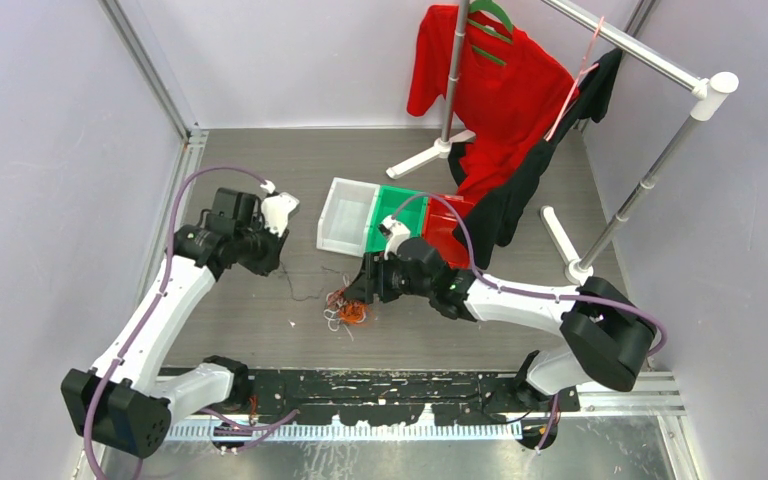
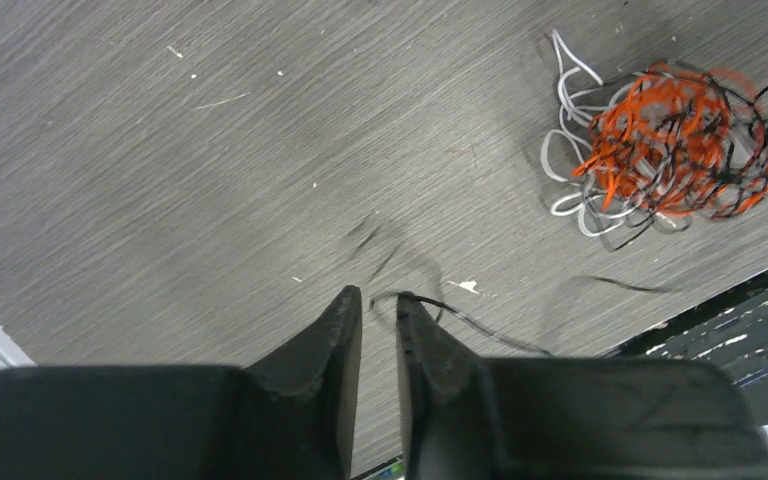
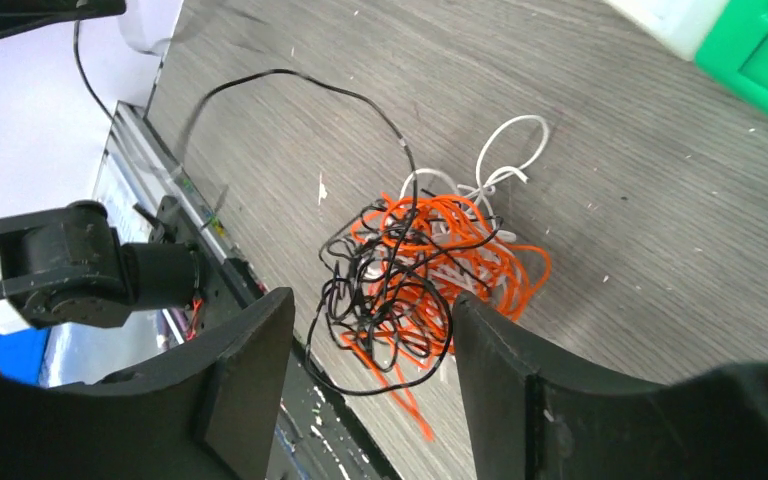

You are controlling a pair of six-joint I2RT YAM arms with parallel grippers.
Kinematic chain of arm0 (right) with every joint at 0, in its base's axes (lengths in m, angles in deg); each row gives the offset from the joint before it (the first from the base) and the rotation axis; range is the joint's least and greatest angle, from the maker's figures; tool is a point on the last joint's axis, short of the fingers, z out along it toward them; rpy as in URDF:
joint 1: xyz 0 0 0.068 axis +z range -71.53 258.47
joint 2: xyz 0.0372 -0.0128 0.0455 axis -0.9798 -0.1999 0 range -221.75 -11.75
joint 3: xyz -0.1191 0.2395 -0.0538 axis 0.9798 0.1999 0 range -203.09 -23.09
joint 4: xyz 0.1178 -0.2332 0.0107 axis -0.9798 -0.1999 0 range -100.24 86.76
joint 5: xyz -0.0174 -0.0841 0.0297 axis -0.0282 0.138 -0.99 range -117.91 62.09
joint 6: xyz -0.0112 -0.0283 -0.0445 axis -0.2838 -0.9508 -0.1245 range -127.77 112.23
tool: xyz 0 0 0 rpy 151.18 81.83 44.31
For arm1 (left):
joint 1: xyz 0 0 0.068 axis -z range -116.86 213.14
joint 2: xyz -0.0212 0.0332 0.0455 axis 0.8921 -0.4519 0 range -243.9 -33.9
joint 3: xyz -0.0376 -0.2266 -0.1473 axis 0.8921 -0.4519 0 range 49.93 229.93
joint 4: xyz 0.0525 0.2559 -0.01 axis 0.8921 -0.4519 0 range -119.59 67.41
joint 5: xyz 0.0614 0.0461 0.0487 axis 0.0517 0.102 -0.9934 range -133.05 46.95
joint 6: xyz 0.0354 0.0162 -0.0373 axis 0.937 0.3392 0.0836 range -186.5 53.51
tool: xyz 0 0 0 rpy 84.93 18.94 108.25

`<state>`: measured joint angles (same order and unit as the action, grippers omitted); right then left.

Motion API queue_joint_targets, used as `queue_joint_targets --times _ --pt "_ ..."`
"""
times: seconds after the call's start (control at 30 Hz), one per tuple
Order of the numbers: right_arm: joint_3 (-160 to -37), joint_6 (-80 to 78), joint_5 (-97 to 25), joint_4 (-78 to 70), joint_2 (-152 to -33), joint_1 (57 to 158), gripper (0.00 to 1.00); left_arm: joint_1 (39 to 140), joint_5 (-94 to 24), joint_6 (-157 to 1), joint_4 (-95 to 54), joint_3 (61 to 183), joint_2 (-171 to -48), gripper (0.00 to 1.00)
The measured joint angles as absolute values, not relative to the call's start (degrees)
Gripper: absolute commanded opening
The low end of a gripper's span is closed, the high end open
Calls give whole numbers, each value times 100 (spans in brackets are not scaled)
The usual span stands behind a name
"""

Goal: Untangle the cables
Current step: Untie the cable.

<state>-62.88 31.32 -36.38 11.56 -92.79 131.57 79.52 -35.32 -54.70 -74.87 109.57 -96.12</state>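
The left arm (image 1: 155,322) and the right arm (image 1: 516,300) were built alike, with white shell links set between bulky black joint housings. A thick purple hose (image 1: 192,183) ran along each arm in a loose loop. A small green light (image 1: 452,289) showed on the right arm. The left gripper (image 2: 378,300) and the right gripper (image 3: 370,300) had matte black, wedge-shaped fingers.

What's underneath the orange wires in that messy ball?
White loops peek out beneath the orange wires, and black wire crosses on top. Deeper in, it's too dense to tell.
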Motion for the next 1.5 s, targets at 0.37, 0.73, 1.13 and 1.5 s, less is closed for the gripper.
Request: queue_joint_targets --times 0.37,0.73,1.13,1.5 --pt "-6566 2820 -4108 5 -9279 13122 56 7950 -3488 -4972 -7205 10255 -9614 54" --pt "-6874 2831 -4384 -78 -9543 13122 28 8037 -1360 -5094 -7456 10773 -10276 87" --pt "-7073 3154 -4585 512 -9731 13122 13 8153 175 -5501 -7152 10706 -11148 62" --pt "-6990 3587 -4666 1025 -9729 13122 10 8260 396 -5239 -6901 10609 -11518 0"
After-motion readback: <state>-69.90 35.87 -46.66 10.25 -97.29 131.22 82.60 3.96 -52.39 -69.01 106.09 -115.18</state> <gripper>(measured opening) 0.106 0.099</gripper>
